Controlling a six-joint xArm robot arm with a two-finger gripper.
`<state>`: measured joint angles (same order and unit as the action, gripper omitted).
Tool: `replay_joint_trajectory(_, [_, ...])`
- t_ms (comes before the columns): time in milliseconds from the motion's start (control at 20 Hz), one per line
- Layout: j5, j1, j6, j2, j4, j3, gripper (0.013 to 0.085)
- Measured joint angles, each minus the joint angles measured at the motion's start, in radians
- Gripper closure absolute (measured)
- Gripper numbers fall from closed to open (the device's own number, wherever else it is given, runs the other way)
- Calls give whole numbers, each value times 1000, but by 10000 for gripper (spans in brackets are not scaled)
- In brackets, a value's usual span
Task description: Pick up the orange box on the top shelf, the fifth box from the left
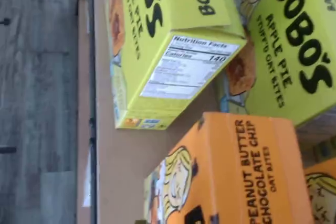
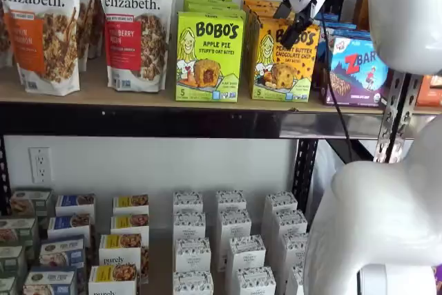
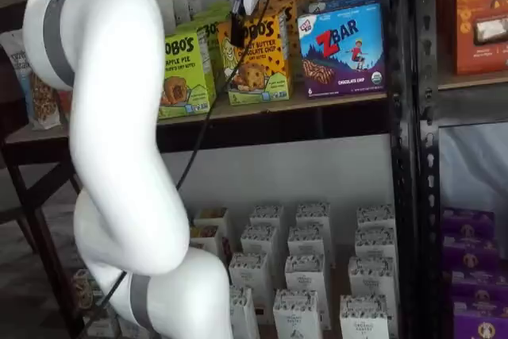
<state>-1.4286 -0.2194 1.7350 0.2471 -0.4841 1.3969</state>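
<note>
a shelf view shows the jaws [image 2: 290, 24] hanging in front of the upper face of the orange box [image 2: 283, 60], with two dark fingers and a gap between them, so i take them as open and holding nothing. whether a finger touches the carton i cannot tell. the orange box stands upright at the front edge of the top shelf [image 2: 138, 98], close beside the lime-green apple pie carton [image 2: 208, 56] on one side and the blue zbar carton [image 2: 358, 67] on the other. more cartons stand behind it. the risks, as i judge them: a finger could catch a neighbouring carton, or pushing on the face could tip the box backwards.
</note>
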Motion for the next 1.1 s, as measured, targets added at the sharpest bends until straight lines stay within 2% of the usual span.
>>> replay_joint_trajectory(250, [-23, 9, -7, -17, 27, 22, 130])
replay_joint_trajectory(600, [2, 46, -24, -17, 108, 5, 130])
replay_joint_trajectory(1100, [-24, 66, -39, -35, 142, 12, 130])
